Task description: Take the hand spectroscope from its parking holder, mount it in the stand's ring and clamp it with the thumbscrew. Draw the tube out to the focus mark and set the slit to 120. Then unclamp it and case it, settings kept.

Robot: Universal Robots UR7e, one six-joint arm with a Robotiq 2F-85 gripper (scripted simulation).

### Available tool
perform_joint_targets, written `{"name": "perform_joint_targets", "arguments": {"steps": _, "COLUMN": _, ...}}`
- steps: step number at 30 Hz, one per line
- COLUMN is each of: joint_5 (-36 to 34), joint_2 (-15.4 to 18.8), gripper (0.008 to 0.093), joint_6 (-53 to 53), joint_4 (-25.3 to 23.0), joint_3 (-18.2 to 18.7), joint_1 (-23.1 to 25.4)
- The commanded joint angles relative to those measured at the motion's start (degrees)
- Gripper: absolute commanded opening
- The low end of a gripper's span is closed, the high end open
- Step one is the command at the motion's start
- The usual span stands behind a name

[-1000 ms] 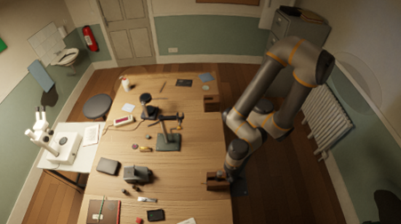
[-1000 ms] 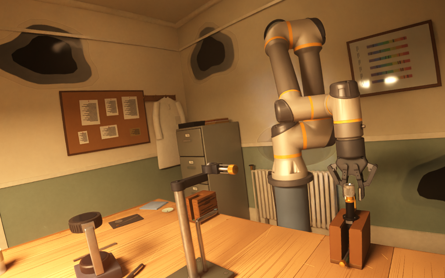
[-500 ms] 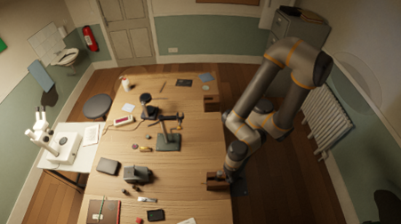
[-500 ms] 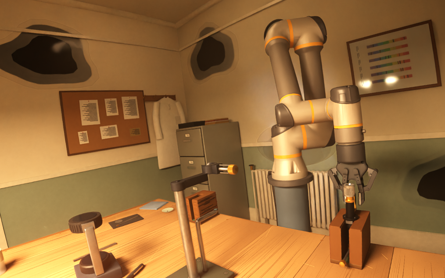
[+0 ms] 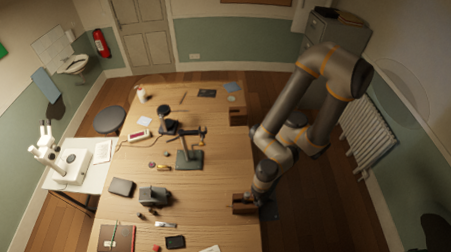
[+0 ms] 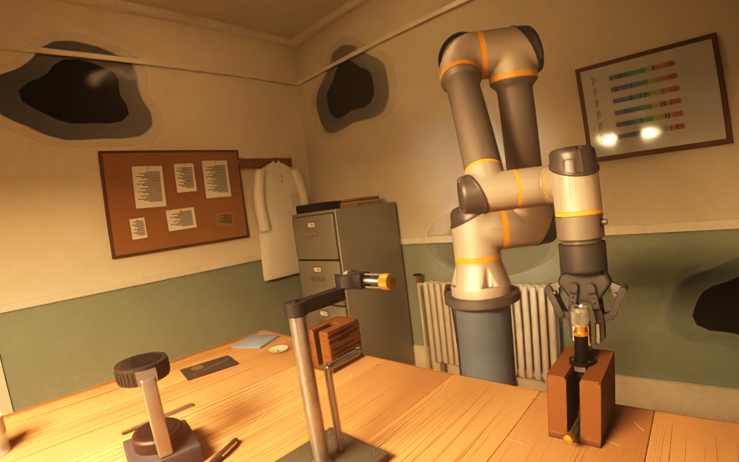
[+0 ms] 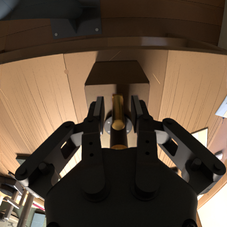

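Observation:
The hand spectroscope [image 6: 581, 335] stands upright in its wooden parking holder [image 6: 581, 395] near the table edge by the robot base, its knurled silver top and brass tube [image 7: 118, 111] rising out of the slot. The stand [image 6: 310, 359] with its ring arm and orange-tipped thumbscrew [image 6: 386, 281] is further along the table, near its middle [image 5: 189, 146]. A wooden case [image 6: 333, 339] sits beyond the stand at the far table edge. My gripper [image 6: 582, 321] hangs straight down over the holder with its fingers on either side of the spectroscope's upper end [image 7: 117, 111], and it is open, holding nothing.
The wooden case [image 5: 238, 115] lies at the table's far edge on the robot's side. A lamp-like stand [image 6: 150, 406], a dark box [image 5: 153, 195], a notebook [image 5: 116, 239] and small loose items are spread over the table's other side. A radiator [image 6: 490, 327] lines the wall behind the robot base.

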Motion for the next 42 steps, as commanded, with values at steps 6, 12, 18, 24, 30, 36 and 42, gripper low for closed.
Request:
{"name": "perform_joint_targets", "arguments": {"steps": 6, "joint_5": 0.0, "joint_2": 0.0, "gripper": 0.0380, "joint_6": 0.0, "joint_4": 0.0, "joint_3": 0.0, "joint_1": 0.0}}
{"name": "perform_joint_targets", "arguments": {"steps": 12, "joint_5": 0.0, "joint_2": 0.0, "gripper": 0.0310, "joint_6": 0.0, "joint_4": 0.0, "joint_3": 0.0, "joint_1": 0.0}}
{"name": "perform_joint_targets", "arguments": {"steps": 18, "joint_5": 0.0, "joint_2": 0.0, "gripper": 0.0190, "joint_6": 0.0, "joint_4": 0.0, "joint_3": 0.0, "joint_1": 0.0}}
{"name": "perform_joint_targets", "arguments": {"steps": 24, "joint_5": 0.0, "joint_2": 0.0, "gripper": 0.0080, "joint_6": 0.0, "joint_4": 0.0, "joint_3": 0.0, "joint_1": 0.0}}
{"name": "perform_joint_targets", "arguments": {"steps": 30, "joint_5": 0.0, "joint_2": 0.0, "gripper": 0.0080, "joint_6": 0.0, "joint_4": 0.0, "joint_3": 0.0, "joint_1": 0.0}}
{"name": "perform_joint_targets", "arguments": {"steps": 36, "joint_5": 0.0, "joint_2": -0.4, "gripper": 0.0080, "joint_6": 0.0, "joint_4": 0.5, "joint_3": -0.1, "joint_1": 0.0}}
{"name": "perform_joint_targets", "arguments": {"steps": 42, "joint_5": 0.0, "joint_2": -1.6, "gripper": 0.0080, "joint_6": 0.0, "joint_4": 2.0, "joint_3": -0.5, "joint_1": 0.0}}
